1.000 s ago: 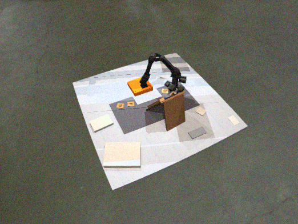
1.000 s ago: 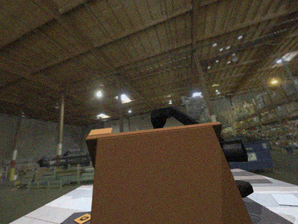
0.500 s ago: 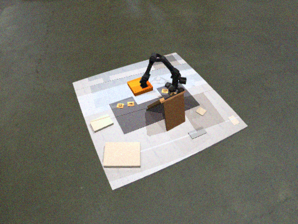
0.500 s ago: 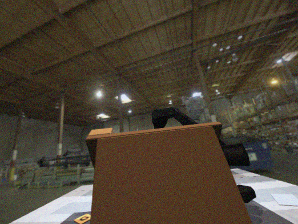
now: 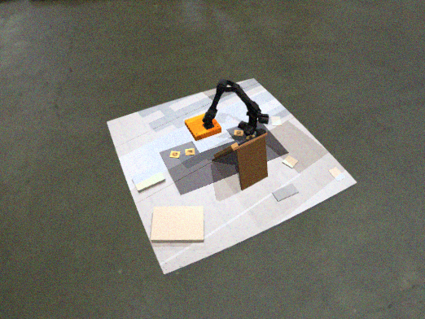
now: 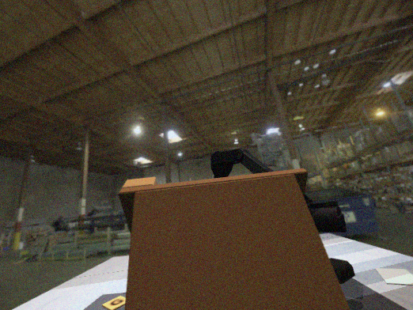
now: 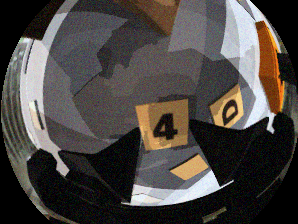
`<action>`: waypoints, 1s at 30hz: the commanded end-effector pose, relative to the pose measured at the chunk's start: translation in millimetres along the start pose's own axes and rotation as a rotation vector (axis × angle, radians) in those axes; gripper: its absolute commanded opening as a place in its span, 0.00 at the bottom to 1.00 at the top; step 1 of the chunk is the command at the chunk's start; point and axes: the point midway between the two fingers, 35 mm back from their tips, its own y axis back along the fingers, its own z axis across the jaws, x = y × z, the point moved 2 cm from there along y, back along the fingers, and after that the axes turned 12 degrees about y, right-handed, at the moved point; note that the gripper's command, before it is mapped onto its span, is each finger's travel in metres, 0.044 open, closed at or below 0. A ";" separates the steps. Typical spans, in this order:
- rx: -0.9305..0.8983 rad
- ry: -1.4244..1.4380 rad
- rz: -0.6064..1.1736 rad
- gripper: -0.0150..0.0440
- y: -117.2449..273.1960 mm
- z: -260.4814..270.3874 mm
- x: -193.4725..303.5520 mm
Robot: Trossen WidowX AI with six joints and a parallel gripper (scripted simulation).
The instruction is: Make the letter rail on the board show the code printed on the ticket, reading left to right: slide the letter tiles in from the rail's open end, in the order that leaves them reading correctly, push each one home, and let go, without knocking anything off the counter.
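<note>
My gripper (image 7: 164, 127) (image 5: 249, 134) is open, low over the dark mat behind the brown panel. In the wrist view its fingertips stand close on either side of a yellow tile marked 4 (image 7: 164, 126). A tile marked D (image 7: 230, 106) (image 5: 238, 133) lies beside it, past the right finger. Two more letter tiles lie on the left dark area, one at its outer side (image 5: 175, 154) and one nearer the panel (image 5: 190, 151); their letters are unclear there. The tall brown board (image 5: 253, 163) (image 6: 225, 241) shows its back. The rail's tiles and the ticket's code are not readable.
A plain tan block (image 7: 189, 167) lies near the 4 tile. The orange slab (image 5: 195, 129) (image 7: 270, 65) is at the arm's base. A large cream slab (image 5: 177, 224), a pale block (image 5: 150, 182) and a grey plate (image 5: 286, 192) lie on the counter. The brown board stands close to my gripper.
</note>
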 end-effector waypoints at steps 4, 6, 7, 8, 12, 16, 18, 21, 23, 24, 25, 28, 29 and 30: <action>-0.001 -0.004 -0.003 0.66 -0.3 -0.1 -0.3; -0.001 -0.004 -0.003 0.64 -0.3 -0.1 -0.3; -0.001 -0.004 -0.003 0.63 -0.3 -0.1 -0.3; -0.001 -0.004 -0.003 0.62 -0.3 -0.1 -0.3; -0.001 -0.004 -0.003 0.44 3.7 -0.1 0.2; -0.001 -0.004 -0.003 0.26 5.0 -1.2 0.4; -0.001 -0.004 -0.003 0.25 5.9 -1.5 0.5; -0.001 -0.004 -0.003 0.25 7.1 -2.0 0.7; -0.001 -0.004 -0.003 0.25 8.0 -2.3 0.8; -0.001 -0.004 -0.003 0.25 8.4 -2.5 0.9; -0.001 -0.004 -0.003 0.25 8.8 -2.7 0.9; -0.001 -0.004 -0.003 0.25 10.0 -3.2 1.1; -0.001 -0.004 -0.003 0.25 10.4 -3.3 1.1; -0.001 -0.004 -0.003 0.25 10.8 -3.5 1.2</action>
